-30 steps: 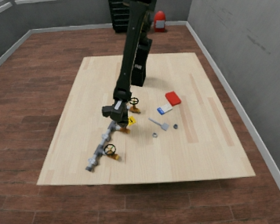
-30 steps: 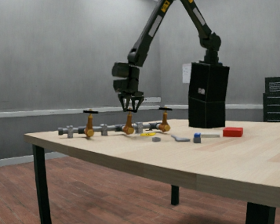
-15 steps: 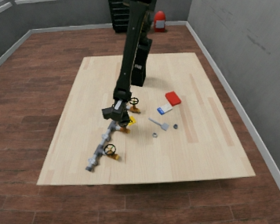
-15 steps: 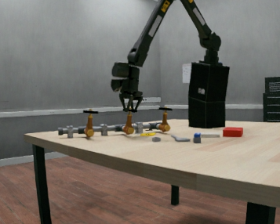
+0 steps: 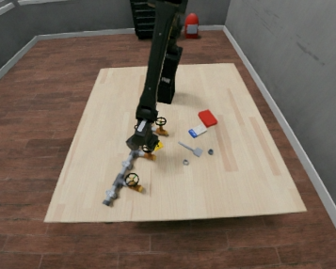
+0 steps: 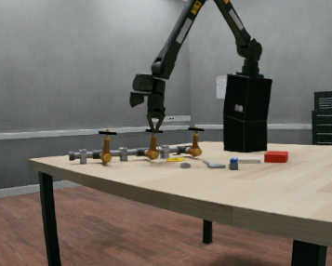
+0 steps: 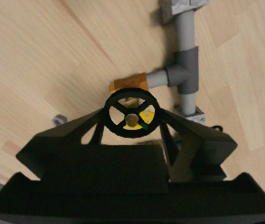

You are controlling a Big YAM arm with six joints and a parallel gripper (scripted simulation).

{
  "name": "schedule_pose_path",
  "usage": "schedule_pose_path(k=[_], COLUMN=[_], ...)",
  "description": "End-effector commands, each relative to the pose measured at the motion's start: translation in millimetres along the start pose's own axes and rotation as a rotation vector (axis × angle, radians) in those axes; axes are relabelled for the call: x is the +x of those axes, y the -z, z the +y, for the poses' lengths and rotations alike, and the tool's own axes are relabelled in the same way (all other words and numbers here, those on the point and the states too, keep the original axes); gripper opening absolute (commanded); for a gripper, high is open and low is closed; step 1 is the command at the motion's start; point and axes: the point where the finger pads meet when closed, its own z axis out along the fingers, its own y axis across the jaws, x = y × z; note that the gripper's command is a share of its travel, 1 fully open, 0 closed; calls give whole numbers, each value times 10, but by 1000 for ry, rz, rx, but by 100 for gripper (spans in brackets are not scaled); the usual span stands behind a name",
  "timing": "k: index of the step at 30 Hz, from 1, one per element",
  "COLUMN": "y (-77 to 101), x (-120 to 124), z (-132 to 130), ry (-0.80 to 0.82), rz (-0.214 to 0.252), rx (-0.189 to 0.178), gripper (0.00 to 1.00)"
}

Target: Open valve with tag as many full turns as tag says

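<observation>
A grey pipe [image 5: 122, 171] [image 6: 133, 152] [image 7: 187, 65] lies on the wooden table [image 5: 252, 179] and carries three brass valves with black handwheels. The middle valve [image 5: 150, 153] [image 6: 152, 152] has a yellow tag [image 5: 159, 146] [image 6: 176, 159] [image 7: 146, 118] beside it. My gripper [image 5: 147, 147] [image 6: 154, 128] [image 7: 131, 112] points straight down over this valve. Its fingers are shut on the rim of the valve's handwheel [image 7: 131, 92], one on each side. The far valve [image 5: 162, 123] [image 6: 195, 141] and the near valve [image 5: 132, 179] [image 6: 105, 149] stand free.
A red block [image 5: 207, 118] [image 6: 275, 156], a blue and white piece [image 5: 197, 131] [image 6: 233, 163], a grey tool [image 5: 191, 149] and two small nuts [image 5: 185, 162] [image 5: 210, 151] lie right of the pipe. The arm's black base [image 5: 168, 80] [image 6: 246, 113] stands at the back.
</observation>
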Motion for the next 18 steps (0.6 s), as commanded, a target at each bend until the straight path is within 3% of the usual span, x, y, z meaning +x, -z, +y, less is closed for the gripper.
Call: schedule_pose_path(k=[1,6,8,9,18], y=[16,17,17,22,22], x=[-4,-5,-5,-24,-24], z=[20,21,21,33,33], ry=[351,589,589,708,1130], rz=[-3,-5,-5,-6,-9], rx=[1,0,0,1,1], gripper=[0,0,0,0,0])
